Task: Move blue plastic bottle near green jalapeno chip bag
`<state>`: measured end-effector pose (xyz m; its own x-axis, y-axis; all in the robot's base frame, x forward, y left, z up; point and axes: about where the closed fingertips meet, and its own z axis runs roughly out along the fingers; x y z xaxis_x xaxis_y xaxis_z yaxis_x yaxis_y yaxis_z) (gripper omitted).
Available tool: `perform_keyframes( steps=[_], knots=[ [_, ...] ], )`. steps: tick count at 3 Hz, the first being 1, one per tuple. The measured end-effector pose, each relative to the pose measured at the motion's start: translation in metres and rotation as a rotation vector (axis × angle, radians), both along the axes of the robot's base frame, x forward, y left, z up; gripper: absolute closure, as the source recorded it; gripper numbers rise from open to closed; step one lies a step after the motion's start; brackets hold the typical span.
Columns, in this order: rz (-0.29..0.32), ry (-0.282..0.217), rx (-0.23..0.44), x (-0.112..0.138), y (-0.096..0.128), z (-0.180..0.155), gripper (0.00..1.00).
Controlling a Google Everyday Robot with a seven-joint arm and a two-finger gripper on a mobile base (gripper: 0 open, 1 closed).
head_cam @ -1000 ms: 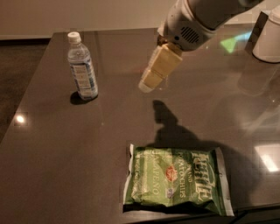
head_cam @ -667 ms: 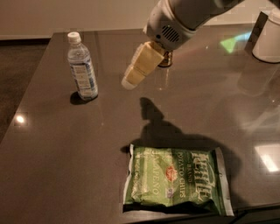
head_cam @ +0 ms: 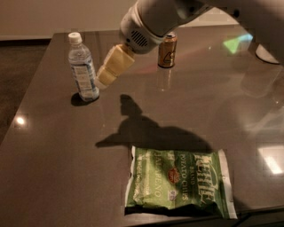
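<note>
Perhaps an office pantry: dark glossy counter [head_cam: 49, 173] beneath the gripper [head_cam: 105, 78].

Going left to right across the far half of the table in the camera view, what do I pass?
bottle → gripper, hovering just right of the bottle → can. The chip bag lies nearer and spans under the can's position, so it is left out.

The white arm [head_cam: 177, 13] stretches from the upper right of the frame and slopes down toward the left. Its round wrist [head_cam: 140, 33] is at the upper middle. The cream gripper [head_cam: 106, 77] points down-left in the upper left part and seems to hang in air.
</note>
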<state>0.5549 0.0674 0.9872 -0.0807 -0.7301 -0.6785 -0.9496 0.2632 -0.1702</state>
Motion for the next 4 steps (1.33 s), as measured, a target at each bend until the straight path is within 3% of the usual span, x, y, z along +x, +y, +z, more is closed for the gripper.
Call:
perform_keyframes(
  steps=[1,4],
  knots=[
    [-0.023,-0.023,0.029,0.007,0.028,-0.005,0.0],
    [-0.062,0.001,0.075,0.051,0.094,-0.018,0.0]
  ],
)
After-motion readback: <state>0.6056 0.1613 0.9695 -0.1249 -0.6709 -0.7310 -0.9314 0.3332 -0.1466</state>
